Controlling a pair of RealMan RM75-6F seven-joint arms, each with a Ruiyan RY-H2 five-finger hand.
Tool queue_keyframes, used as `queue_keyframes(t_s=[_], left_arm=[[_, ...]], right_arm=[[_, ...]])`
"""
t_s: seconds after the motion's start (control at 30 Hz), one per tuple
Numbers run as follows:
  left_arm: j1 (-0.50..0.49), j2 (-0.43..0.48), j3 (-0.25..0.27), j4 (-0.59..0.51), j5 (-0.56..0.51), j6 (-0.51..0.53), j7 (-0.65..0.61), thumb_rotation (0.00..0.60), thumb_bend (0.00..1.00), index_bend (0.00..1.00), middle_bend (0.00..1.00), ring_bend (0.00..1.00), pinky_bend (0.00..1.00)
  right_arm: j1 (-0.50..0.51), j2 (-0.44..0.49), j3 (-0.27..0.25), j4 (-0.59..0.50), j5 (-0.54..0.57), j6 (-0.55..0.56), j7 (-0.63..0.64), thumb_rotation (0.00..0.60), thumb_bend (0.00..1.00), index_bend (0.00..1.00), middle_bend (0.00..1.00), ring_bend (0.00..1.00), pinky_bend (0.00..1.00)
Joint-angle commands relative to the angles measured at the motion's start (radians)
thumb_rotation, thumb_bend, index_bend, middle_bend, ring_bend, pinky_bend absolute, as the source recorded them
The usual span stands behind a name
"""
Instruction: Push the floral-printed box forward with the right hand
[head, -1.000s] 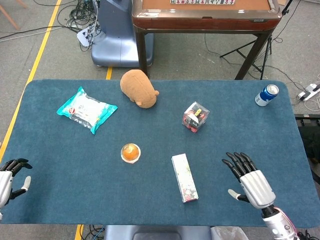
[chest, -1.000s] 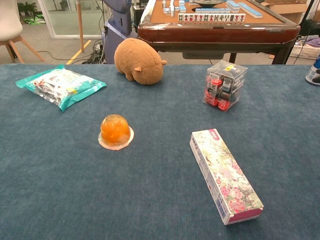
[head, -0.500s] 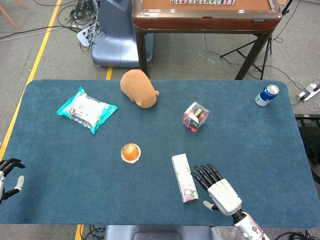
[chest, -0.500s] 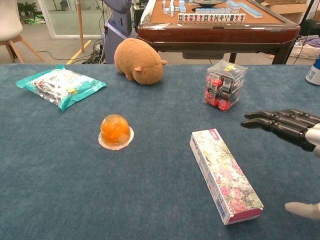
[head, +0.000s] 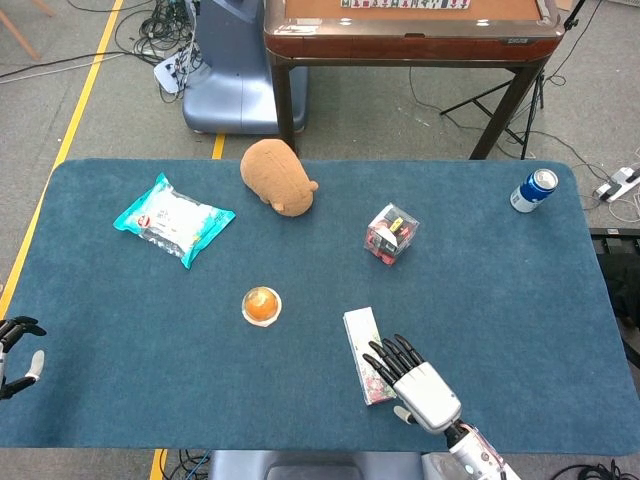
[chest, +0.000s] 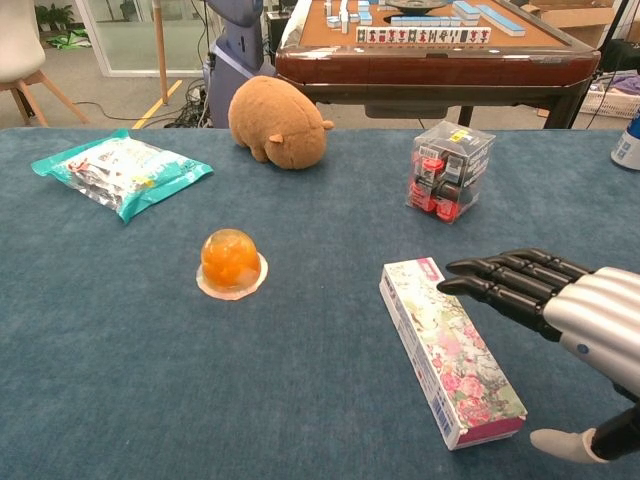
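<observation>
The floral-printed box is long and narrow, white with pink flowers, and lies flat on the blue table near the front edge. My right hand is at the box's right side, holding nothing. Its dark fingers are stretched out flat and apart, reaching over the box's right edge. Whether they touch the box I cannot tell. My left hand sits at the table's front left edge with fingers apart and nothing in it.
An orange jelly cup stands left of the box. Beyond it are a clear cube of small items, a brown plush, a teal snack packet and a blue can.
My right hand has moved left from the table's front right to the box's right side, fingers now over its edge. The left hand drew back toward the left edge. The box has not moved.
</observation>
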Motion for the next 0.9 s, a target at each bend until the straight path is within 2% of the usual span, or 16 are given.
queue_keyframes(t_s=[0.03,0.47,0.9], left_arm=[[0.000,0.001,-0.001,0.000,-0.001,-0.001,-0.002,0.600,0.41,0.41,0.30,0.25,0.41],[0.006,0.011,-0.012,0.001,-0.022,-0.002,-0.013,0.600,0.41,0.41,0.31,0.25,0.41],[0.008,0.016,-0.016,-0.001,-0.025,-0.004,-0.011,0.600,0.41,0.41,0.31,0.25,0.41]], right_arm=[[0.006,-0.015,0.004,0.008,0.009,-0.009,-0.013,0.600,0.00,0.00,0.00,0.00,0.00],[0.045,-0.092,0.039,0.038,0.068,-0.066,-0.088,0.600,0.00,0.00,0.00,0.00,0.00],[0.074,-0.120,0.087,0.064,0.149,-0.075,-0.109,0.600,0.00,0.00,0.00,0.00,0.00]])
